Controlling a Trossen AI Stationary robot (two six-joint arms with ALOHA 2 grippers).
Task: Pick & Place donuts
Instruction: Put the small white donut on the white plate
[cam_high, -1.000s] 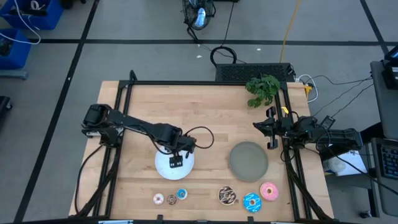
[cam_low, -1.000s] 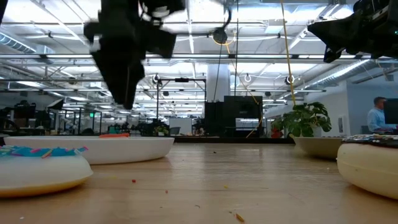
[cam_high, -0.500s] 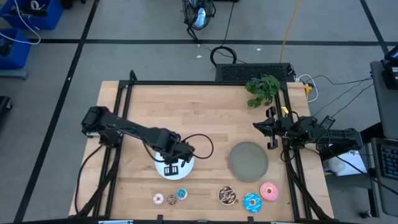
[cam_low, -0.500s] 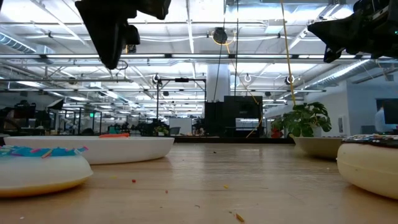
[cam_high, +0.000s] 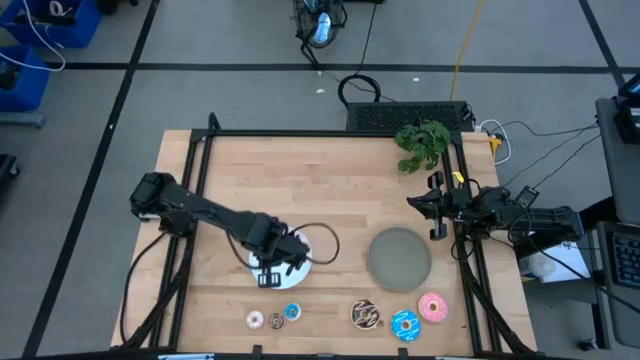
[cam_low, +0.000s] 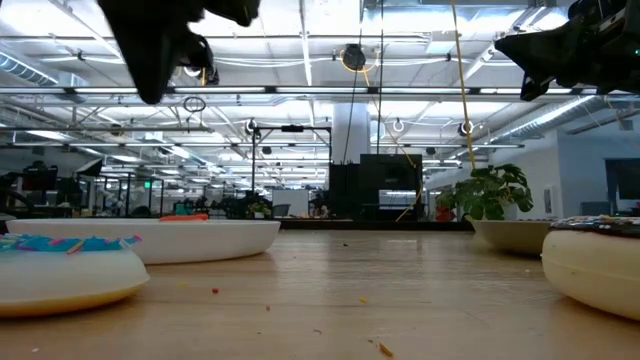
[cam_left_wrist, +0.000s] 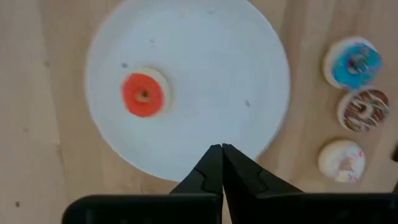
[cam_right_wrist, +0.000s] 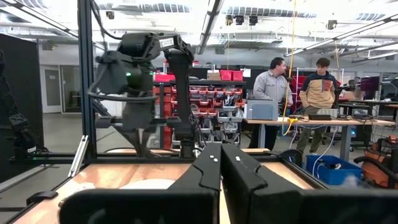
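A: Where is there open room on the table (cam_high: 330, 180)?
B: The whole far half is bare wood; only the plant (cam_high: 422, 145) stands at its right corner.
A: And the near edge?
B: Crowded; small donuts (cam_high: 273, 319) and larger donuts (cam_high: 402, 318) line it; the white plate (cam_high: 300, 268) and grey plate (cam_high: 400, 257) sit just behind, with a clear lane between.

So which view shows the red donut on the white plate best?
The left wrist view: the red donut lies in full sight on the white plate. In the high view the left arm covers it; the low view shows only its top edge, and the right wrist view doesn't show it.
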